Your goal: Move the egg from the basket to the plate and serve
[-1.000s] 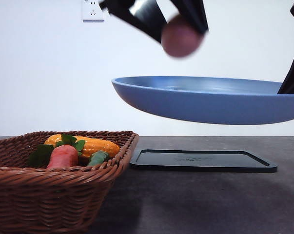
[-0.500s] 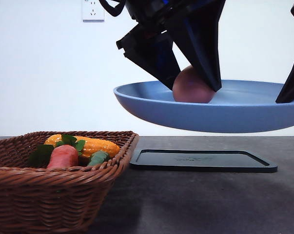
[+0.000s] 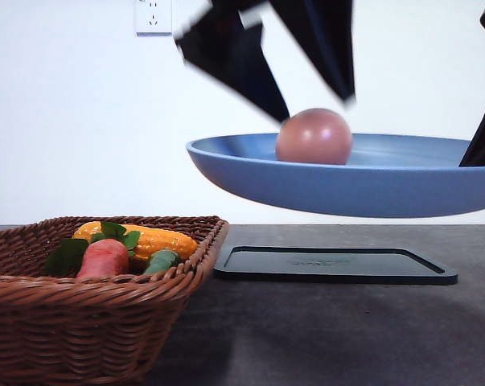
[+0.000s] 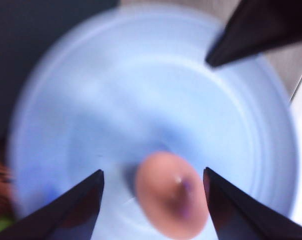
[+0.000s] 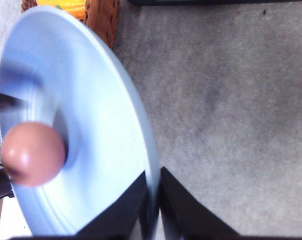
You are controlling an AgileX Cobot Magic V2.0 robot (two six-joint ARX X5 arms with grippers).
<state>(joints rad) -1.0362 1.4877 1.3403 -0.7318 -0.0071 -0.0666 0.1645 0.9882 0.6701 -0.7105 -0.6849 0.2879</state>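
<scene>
The pinkish-brown egg (image 3: 314,137) rests free on the light blue plate (image 3: 363,181), which hangs in the air above the table. My left gripper (image 3: 316,100) is open just above the egg, motion-blurred, its black fingers (image 3: 234,60) spread to either side. In the left wrist view the egg (image 4: 173,195) lies on the plate (image 4: 140,100) between the open left gripper (image 4: 153,172). My right gripper (image 5: 153,200) is shut on the plate's rim (image 5: 140,150); there the egg (image 5: 33,155) sits near the plate's far side. The wicker basket (image 3: 97,305) stands at the front left.
In the basket lie a red-orange vegetable (image 3: 104,257) with green leaves and a yellow corn cob (image 3: 158,240). A flat black tray (image 3: 334,265) sits on the dark table under the plate. A wall socket (image 3: 153,16) is at the back.
The left gripper brought the egg down onto the plate, opened, and has lifted off it. The egg stays on the plate, which has barely moved.
</scene>
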